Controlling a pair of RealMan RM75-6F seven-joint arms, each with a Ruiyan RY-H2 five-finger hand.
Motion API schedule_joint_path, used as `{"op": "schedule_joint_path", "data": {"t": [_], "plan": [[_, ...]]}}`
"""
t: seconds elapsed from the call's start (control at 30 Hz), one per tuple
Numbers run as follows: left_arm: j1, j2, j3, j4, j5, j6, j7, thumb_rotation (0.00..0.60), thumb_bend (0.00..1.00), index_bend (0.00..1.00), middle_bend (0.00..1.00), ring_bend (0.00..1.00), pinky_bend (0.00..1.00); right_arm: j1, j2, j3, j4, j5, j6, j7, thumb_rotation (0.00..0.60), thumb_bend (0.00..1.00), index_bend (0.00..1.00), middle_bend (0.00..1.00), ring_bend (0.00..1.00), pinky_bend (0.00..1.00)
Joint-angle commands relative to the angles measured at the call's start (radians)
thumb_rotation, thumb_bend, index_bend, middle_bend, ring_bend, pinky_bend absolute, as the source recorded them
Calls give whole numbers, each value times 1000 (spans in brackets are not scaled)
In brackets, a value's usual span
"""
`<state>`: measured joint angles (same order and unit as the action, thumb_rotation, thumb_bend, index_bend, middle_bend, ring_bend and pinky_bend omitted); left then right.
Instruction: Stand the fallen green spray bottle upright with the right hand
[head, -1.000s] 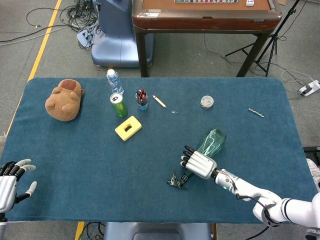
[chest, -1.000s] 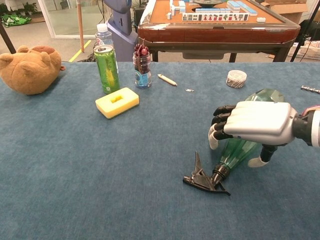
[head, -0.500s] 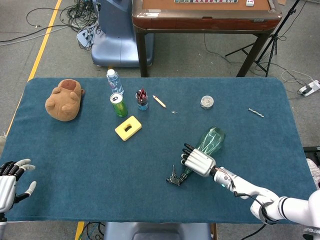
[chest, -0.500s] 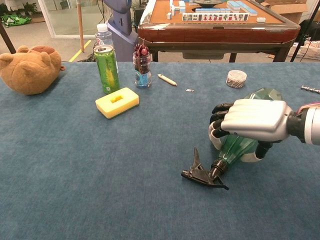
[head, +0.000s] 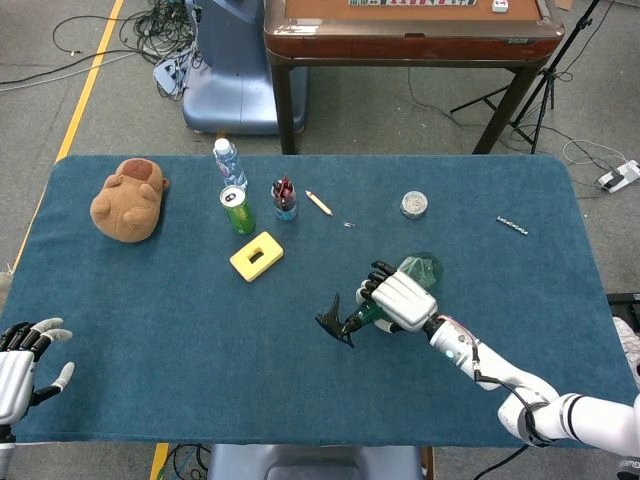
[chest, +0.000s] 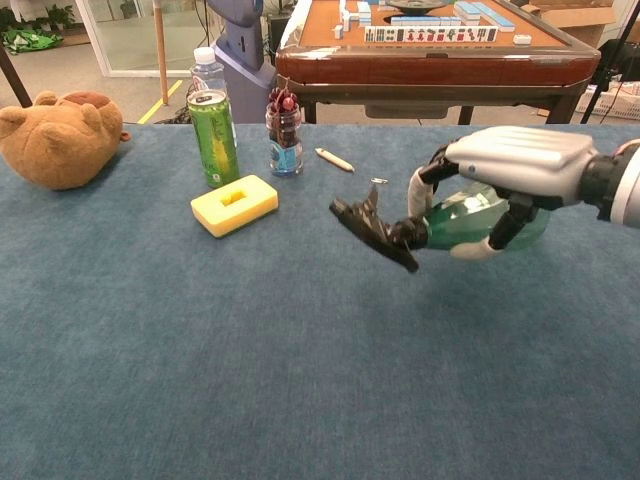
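My right hand (head: 402, 298) (chest: 510, 165) grips the green spray bottle (chest: 470, 220) (head: 415, 270) around its body and holds it off the table, tilted with its trigger head raised. The black trigger head (chest: 372, 232) (head: 333, 320) points to the left and slightly up. The fingers wrap over the top of the bottle and hide part of its middle. My left hand (head: 20, 372) sits at the table's near left corner, fingers apart, holding nothing; the chest view does not show it.
At the back left stand a green can (chest: 214, 137), a water bottle (chest: 207, 70) and a small jar of red things (chest: 284, 130), with a yellow block (chest: 233, 204) in front. A brown plush toy (chest: 58, 138) lies far left. A pencil (chest: 334, 159) and tape roll (chest: 472, 157) lie behind.
My right hand closed around the bottle and lifted it off the table. The trigger head swung up and to the left; the bottle now hangs tilted in the air.
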<state>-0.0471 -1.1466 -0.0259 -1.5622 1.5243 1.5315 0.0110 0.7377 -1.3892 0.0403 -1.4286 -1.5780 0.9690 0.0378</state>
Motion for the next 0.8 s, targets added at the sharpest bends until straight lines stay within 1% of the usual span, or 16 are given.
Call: {"op": "schedule_joint_path", "data": {"t": [0.03,0.27,0.5,0.63,0.8], "plan": [[0,1,0,0,0,1,1,600,333,368,248,213,139,-24,30,55,-30,73,38,169,600,354,685,431,281,174],[1,2,2,-5,2,1,5,600,333,368,248,213,139,-53,32,97,-43,128,54,453,600,365,693,440,288,174],[3,5,0,-11,1,5,11,600,333,368,248,213,139,-64,19,127,-32,155,33,737,600,364,693,442,288,174],[4,5,0,-13,-1,6,13,600,333,368,248,213,139,-65,5,139,-12,158,20,874,600,365,693,442,288,177],[3,5,0,-15,1,5,16,600,333,368,248,213,139,-65,-36,137,40,144,19,969,600,365,693,442,288,179]]}}
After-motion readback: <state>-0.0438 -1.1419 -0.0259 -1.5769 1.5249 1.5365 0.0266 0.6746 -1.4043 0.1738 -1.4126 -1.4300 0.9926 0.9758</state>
